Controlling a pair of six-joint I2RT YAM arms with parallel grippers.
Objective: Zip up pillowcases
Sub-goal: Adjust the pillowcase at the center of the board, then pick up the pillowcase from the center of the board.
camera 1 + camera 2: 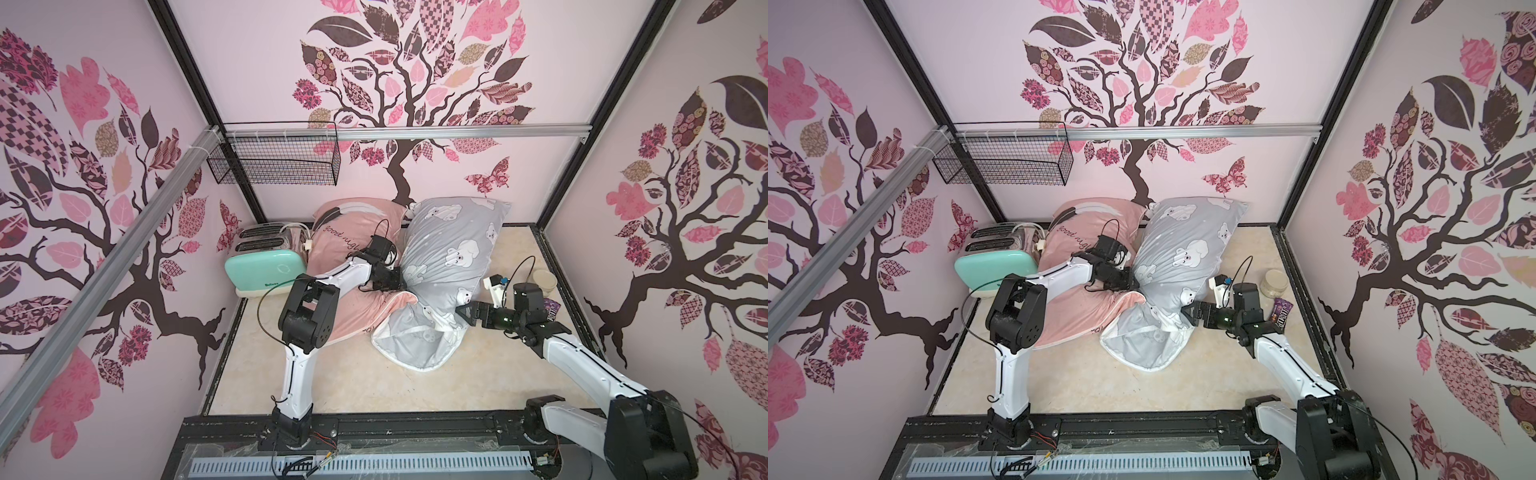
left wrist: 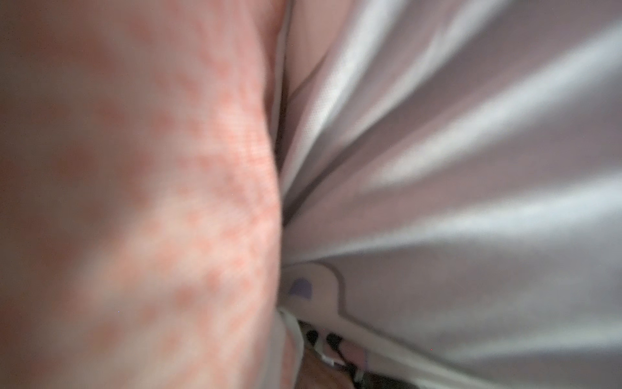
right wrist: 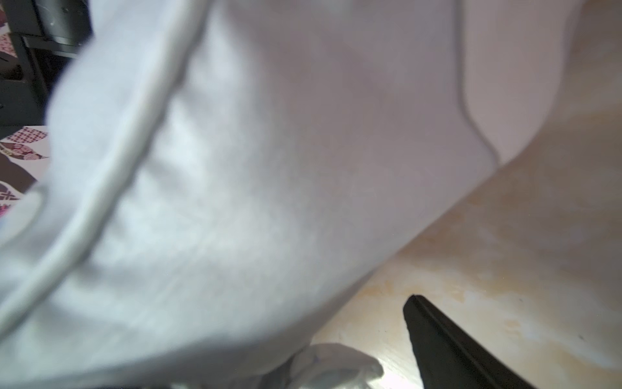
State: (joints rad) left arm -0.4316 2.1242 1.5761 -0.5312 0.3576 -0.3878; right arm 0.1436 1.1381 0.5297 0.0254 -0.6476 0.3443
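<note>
Over to the grey polar-bear pillowcase: slumped mid-frame on the beige tabletop, leaning on the pink pillowcase with its "good night" script, just to the left. Cinched at the waist by the left gripper, clamped, by the look of it, on a bunch of grey cloth, with pleats fanning out from the pinch. Across to the right gripper: spread wide, nosing against the cover's right flank, holding nothing. Soft, light, floppy stuff, probably slick; bound to sag and bunch rather than hold a line. Gaping at the lower end, mouth unzipped. Best taken by the piped edge beside that opening and pulled taut. No making out the zip pull from here.
</note>
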